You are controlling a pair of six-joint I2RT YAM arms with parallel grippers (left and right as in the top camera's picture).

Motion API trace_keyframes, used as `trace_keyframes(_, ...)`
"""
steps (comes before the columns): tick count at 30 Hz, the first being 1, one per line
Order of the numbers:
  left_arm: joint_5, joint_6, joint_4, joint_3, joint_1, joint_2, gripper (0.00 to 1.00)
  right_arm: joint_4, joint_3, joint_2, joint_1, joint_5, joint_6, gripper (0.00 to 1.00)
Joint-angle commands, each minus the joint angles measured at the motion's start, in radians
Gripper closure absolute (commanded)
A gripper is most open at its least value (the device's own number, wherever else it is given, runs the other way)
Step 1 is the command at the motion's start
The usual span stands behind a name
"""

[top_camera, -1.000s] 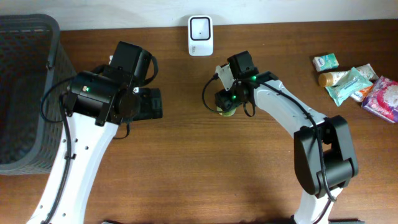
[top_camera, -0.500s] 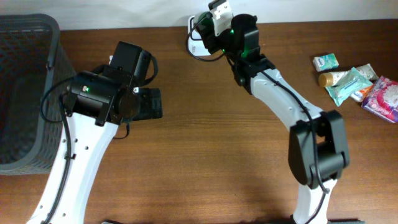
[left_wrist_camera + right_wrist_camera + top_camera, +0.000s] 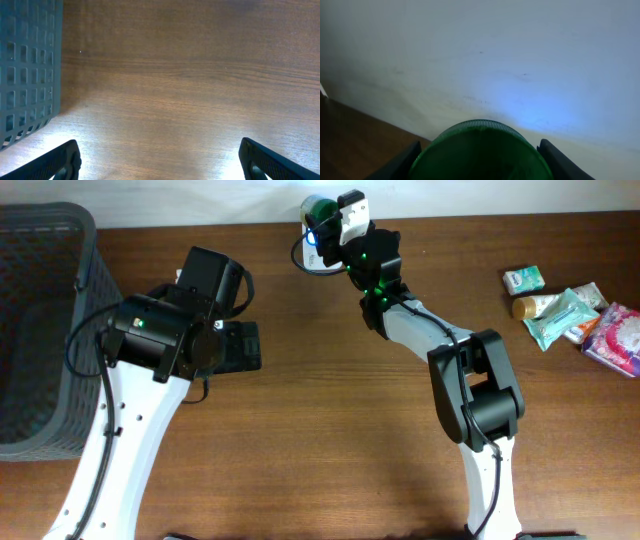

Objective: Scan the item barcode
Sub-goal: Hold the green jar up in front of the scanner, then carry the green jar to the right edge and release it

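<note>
green round-topped item (image 3: pixel 318 208) now sits at the far edge of the table, over the white box-shaped barcode scanner (image 3: pixel 318 258), where a second ago it was low over the bare wood nearer the middle. The right gripper (image 3: pixel 324 222) has swung it up and back, and the right wrist view shows the item (image 3: pixel 480 150) filling the gap between the two dark fingers (image 3: pixel 400 160), so the pincer is clamped on it. a bluish glow lies on the pale wall ahead (likely the scanner's light, though i cannot tell whether the barcode faces it). by my reading the item has reached the scanning spot and the reading itself is the step in hand. the left gripper (image 3: pixel 159 150) has not moved; its jaws stand wide apart with nothing between them, above the brown wooden table (image 3: pixel 165 90) just beside the dark grey plastic lattice basket (image 3: pixel 40 330). nothing shows inside that basket from overhead, though its dark mesh hides much. a loose pile of small coloured packets (image 3: pixel 570 315) lies well apart at the right edge, in no container.
</note>
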Motion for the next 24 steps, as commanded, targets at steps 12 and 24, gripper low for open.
trace_keyframes(12,-0.010,0.002,0.000,-0.001,0.002,-0.003,0.01,-0.206,0.033,-0.129,-0.222,0.009,0.150,0.60)
trace_keyframes(24,-0.010,0.002,-0.001,-0.001,0.002,-0.003,0.01,-0.924,0.033,-0.317,-0.721,0.187,0.136,0.60)
